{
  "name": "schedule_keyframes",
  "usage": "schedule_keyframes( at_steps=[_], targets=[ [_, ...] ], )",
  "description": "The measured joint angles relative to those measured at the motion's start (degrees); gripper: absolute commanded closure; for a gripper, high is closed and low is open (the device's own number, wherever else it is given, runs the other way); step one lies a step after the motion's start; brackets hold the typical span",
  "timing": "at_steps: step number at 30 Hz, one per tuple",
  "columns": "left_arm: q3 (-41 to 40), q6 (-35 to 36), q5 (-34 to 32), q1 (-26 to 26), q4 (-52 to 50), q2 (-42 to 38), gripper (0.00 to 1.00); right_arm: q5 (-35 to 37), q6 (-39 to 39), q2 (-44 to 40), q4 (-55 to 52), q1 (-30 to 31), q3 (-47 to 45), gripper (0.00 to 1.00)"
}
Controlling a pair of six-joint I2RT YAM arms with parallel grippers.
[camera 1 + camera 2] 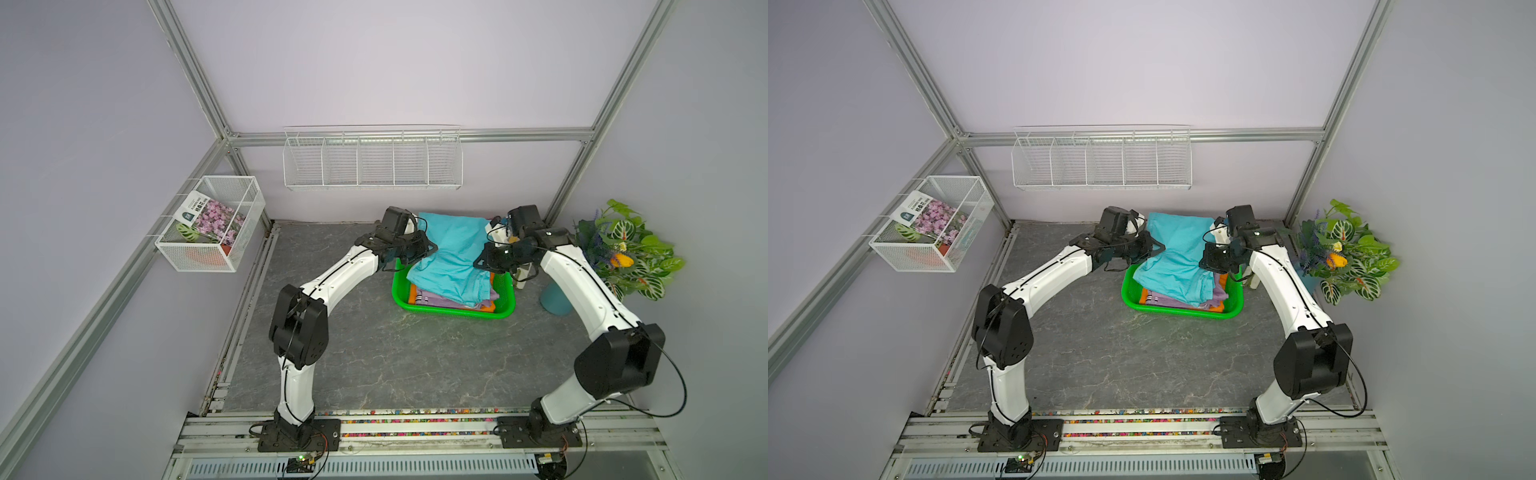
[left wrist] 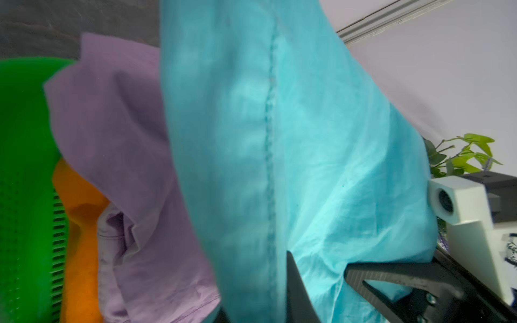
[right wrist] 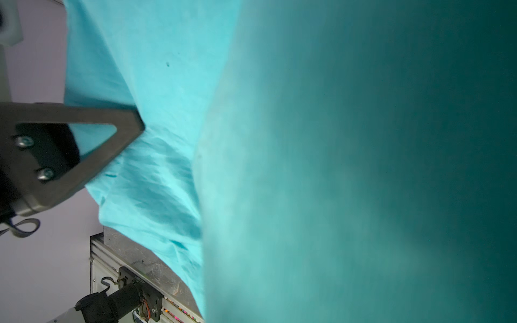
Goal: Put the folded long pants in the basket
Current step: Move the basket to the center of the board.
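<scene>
While the orange pants (image 1: 413,296) and lilac pants (image 1: 436,300) already lie in the basket (image 1: 449,312) near the bench (image 1: 374,353)'s far edge, the left gripper (image 1: 428,249) and right gripper (image 1: 482,257) each pinch the teal pants (image 1: 453,253), half draped on that stack; lowering and letting go are left.

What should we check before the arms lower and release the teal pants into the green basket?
1. left gripper shut on teal pants: ok.
2. right gripper shut on the same cloth: ok.
3. orange pants and purple pants lying in basket: ok.
4. Teal pants wholly over the basket: not ok, the far end appears to reach past the far rim.
5. Far rim free under the cloth: cannot tell, hidden.
</scene>
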Motion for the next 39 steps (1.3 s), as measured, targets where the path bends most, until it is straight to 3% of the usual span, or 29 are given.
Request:
schedule_keyframes(
  at_steps=[9,22,28,39],
  targets=[
    [-1.6,-0.7,0.2,-0.5,0.1,4.3,1.0,2.8,-2.1,7.0,-1.7,-0.2,-1.2,1.0],
    [-1.7,1.9,-2.7,-0.7,2.7,10.7,1.0,6.4,-1.4,10.8,8.5,-0.6,-8.7,1.0],
    [-4.9,2.0,-3.2,-0.4,5.9,11.0,1.0,5.7,0.7,11.3,15.5,-0.6,-13.7,1.0],
    [-9.6,2.3,-2.5,1.2,10.1,10.1,1.0,5.0,2.7,13.7,18.9,1.0,-13.8,1.0]
  ],
)
